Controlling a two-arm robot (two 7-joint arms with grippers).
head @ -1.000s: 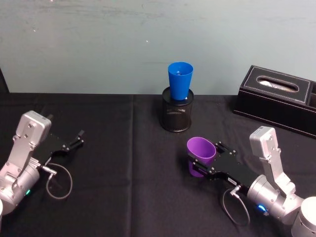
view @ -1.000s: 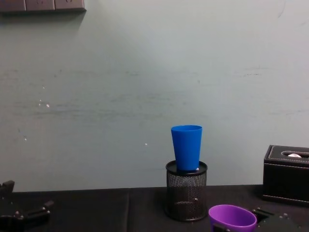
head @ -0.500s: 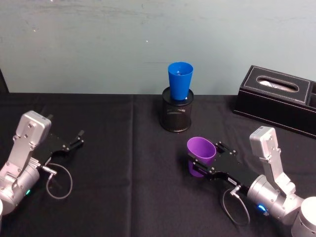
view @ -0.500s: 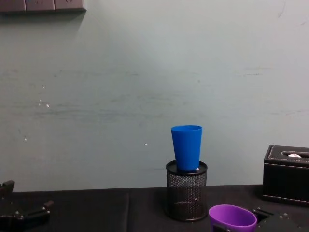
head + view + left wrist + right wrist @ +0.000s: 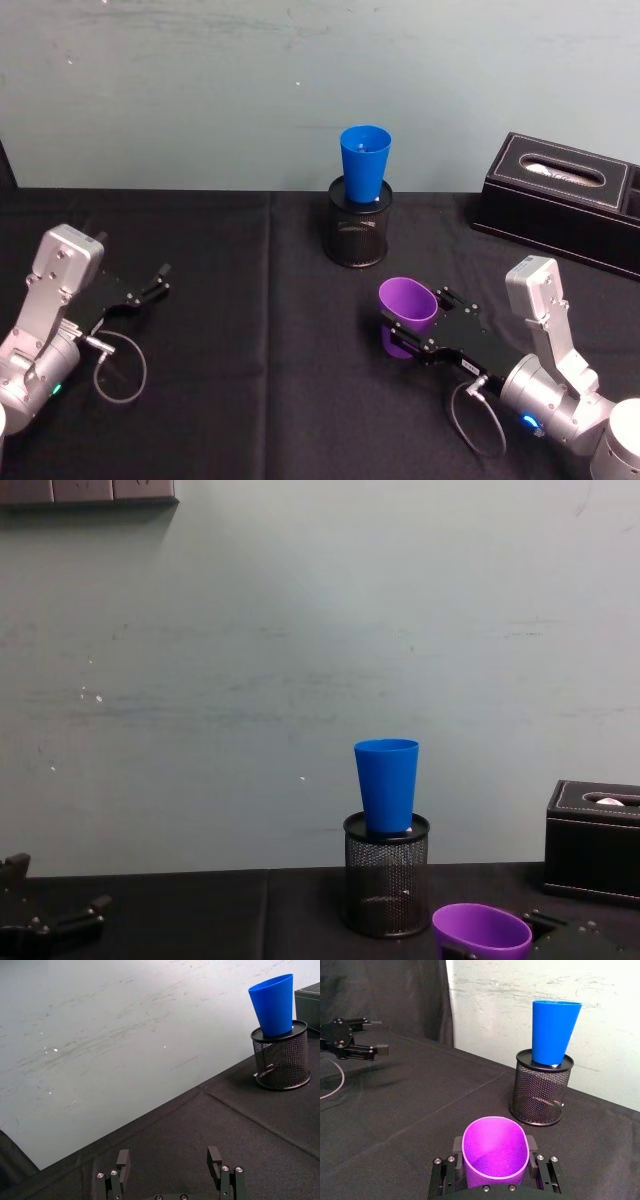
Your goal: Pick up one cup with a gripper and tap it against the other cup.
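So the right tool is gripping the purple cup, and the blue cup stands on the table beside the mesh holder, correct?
Not quite. The blue cup is not on the table beside the mesh holder; it stands upright on top of the holder, as the chest view shows. The rest holds: the right tool is gripping the purple cup.

Purple cup (image 5: 407, 304) – wide mouth up – sits clamped between the right gripper's (image 5: 415, 307) fingers (image 5: 457, 1146); blue cup (image 5: 364, 160) stands upright on top of the mesh holder (image 5: 357, 235), apart.
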